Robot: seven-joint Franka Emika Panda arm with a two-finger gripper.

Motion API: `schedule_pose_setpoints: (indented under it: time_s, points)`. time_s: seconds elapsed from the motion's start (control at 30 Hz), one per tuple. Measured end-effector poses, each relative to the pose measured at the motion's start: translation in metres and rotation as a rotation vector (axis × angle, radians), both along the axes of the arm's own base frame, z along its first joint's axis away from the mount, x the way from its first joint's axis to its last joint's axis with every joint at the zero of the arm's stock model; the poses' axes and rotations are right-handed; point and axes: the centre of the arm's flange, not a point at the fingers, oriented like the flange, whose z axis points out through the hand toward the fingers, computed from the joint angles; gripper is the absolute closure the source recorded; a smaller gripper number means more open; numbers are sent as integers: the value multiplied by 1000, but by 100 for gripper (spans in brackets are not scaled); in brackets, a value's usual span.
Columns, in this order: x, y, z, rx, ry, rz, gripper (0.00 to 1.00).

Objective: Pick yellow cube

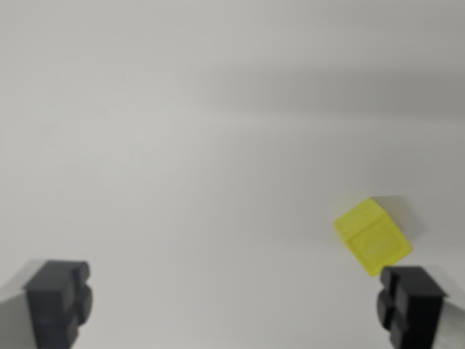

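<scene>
A small yellow cube [373,237] lies on a plain white surface at the wrist view's right, turned at an angle. My gripper [234,302] is open, its two black fingertips [59,300] wide apart at the bottom corners. The cube sits just above and slightly to the left of the right fingertip [411,303], close to it or touching it, not centred between the fingers. Nothing is held between them.
The white surface [203,145] fills the rest of the view. A soft grey shadow band [327,94] runs across the upper part.
</scene>
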Motion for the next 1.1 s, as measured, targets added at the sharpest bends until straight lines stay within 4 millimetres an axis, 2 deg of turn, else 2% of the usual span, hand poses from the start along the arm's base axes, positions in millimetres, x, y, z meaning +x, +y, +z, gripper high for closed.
schedule_pose_setpoints:
  time_s: [1.1]
  points:
    - [-19,-29,-55,-9,13,137,0]
